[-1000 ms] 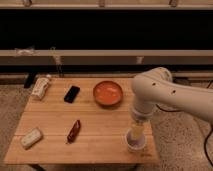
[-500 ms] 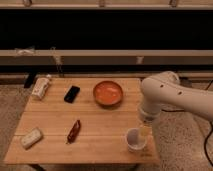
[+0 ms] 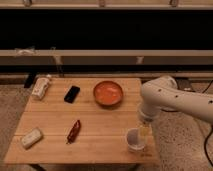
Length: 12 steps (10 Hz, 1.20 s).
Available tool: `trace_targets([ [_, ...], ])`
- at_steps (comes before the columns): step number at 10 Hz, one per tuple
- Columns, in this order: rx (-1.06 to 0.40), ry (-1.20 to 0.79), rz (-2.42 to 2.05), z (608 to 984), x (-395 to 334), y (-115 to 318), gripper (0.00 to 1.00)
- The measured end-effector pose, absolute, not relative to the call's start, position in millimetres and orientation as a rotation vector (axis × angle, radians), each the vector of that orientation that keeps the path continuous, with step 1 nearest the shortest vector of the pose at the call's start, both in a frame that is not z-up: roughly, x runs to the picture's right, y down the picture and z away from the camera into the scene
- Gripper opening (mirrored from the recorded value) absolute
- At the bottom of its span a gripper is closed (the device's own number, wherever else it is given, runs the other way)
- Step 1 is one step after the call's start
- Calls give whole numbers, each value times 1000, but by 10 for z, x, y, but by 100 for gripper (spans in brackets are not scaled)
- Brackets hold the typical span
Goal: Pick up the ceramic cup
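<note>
The ceramic cup (image 3: 134, 140) is a small white round cup with a darker inside. It stands upright near the front right corner of the wooden table (image 3: 100, 125). My white arm reaches in from the right and bends down over that corner. My gripper (image 3: 144, 129) hangs just above and to the right of the cup, close to its rim. The cup rests on the table.
An orange bowl (image 3: 108, 92) sits at the back middle. A black phone (image 3: 72, 93) and a white bottle (image 3: 41, 86) lie at the back left. A red chili-like item (image 3: 74, 131) and a white packet (image 3: 31, 137) lie at the front left. A dark shelf wall runs behind.
A second ago my gripper was higher above the cup and did not hide it. It has since moved down and right, and the cup shows standing in the same spot.
</note>
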<state>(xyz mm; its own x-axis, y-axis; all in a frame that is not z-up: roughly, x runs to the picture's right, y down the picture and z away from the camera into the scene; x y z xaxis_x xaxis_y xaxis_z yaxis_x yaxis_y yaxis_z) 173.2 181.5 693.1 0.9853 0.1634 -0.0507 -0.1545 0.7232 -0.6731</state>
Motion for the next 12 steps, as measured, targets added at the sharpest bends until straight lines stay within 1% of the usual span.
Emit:
trace_targets([
  [8,-793,-66,213,7400,1684,2018,80],
  [9,-808,-69,216,7439,1682,2051,75],
  [12,-827,-78,224,7496,1689,2071,46],
])
